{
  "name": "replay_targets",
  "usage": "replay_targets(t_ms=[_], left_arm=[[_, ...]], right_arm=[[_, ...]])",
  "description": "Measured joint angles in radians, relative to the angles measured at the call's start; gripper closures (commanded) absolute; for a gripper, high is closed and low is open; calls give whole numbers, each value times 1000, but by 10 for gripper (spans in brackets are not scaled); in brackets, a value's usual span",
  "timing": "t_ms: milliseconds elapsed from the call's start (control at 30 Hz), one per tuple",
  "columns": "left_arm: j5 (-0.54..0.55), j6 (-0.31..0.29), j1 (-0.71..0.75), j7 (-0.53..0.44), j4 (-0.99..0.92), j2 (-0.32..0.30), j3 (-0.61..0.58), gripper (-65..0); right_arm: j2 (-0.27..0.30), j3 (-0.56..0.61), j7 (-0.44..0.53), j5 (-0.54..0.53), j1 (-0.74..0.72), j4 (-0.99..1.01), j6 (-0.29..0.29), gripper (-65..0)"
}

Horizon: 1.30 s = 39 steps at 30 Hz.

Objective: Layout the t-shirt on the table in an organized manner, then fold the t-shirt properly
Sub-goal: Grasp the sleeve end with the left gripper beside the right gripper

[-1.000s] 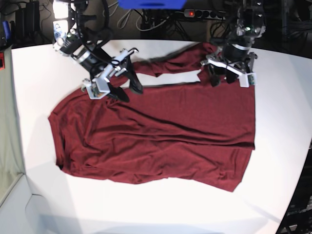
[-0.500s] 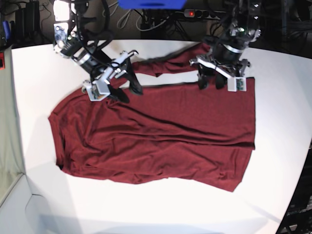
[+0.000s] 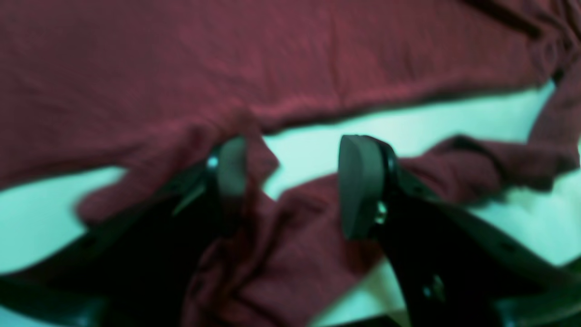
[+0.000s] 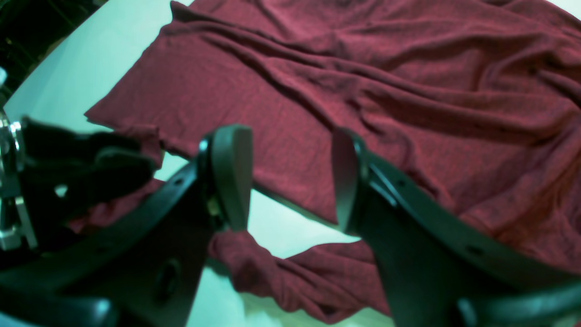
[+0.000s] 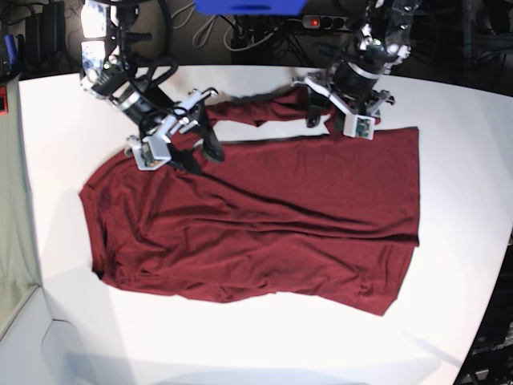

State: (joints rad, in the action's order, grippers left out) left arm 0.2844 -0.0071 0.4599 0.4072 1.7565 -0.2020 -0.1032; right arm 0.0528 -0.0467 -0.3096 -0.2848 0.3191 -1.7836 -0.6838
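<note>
Maroon t-shirt [image 5: 256, 224] lies spread on white table [image 5: 72, 321]; both hands' jaws parted, gripping nothing.

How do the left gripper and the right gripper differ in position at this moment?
The left gripper hangs over the bunched sleeve at the far edge; the right gripper hangs over the t-shirt body, nearer the collar end. The left fingers hang clear above the fabric; the right gripper's fingers look clear. Both are open and empty.

robot lab: power strip [image 5: 333, 23], cables [image 5: 256, 36] behind table [image 5: 264, 345].
</note>
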Motion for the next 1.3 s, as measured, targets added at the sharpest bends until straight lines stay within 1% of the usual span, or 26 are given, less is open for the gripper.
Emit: replay_targets(t_ms=[167, 400, 600, 667, 767, 900, 933, 967, 1033, 1133, 1200, 1300], left_arm=[[-4, 3, -43, -2, -54, -2, 0, -316], [-4, 1, -58, -22, -92, -3, -1, -316], [-6, 0, -64, -42, -115, -2, -4, -306], [-12, 0, -58, -47, -115, -3, -3, -260], [-12, 0, -55, -46, -115, -3, -3, -174], [-7, 0, -49, -55, -124, -3, 3, -84], [-5, 0, -47, -63, -126, -3, 3, -53], [-5, 0, -44, -65, -126, -3, 3, -5], [-3, 0, -42, -67, -121, -3, 3, -1], [0, 3, -20, -12, -69, 0, 4, -1], [-2, 5, 2, -1, -17, 18, 6, -1], [6, -6, 26, 7, 126, 54, 45, -1]], right_arm=[[3, 0, 2, 1, 0, 17, 0, -289], [2, -2, 4, 0, -12, 30, 0, -289], [2, -27, 8, -1, -23, 41, 0, -289], [2, -27, 3, 0, -24, 58, 0, -289], [2, -27, 1, 3, -27, 69, 0, -289], [2, -27, 0, 3, -27, 74, 0, -289], [2, -27, 0, 3, -27, 74, 0, -289], [2, -27, 0, 3, -27, 74, 0, -289], [2, -27, 0, 3, -27, 74, 0, -289], [2, -27, -1, 4, -27, 74, 0, -289], [2, -27, 1, 3, -28, 74, 0, -289], [2, -26, 1, 4, -27, 74, 0, -289]])
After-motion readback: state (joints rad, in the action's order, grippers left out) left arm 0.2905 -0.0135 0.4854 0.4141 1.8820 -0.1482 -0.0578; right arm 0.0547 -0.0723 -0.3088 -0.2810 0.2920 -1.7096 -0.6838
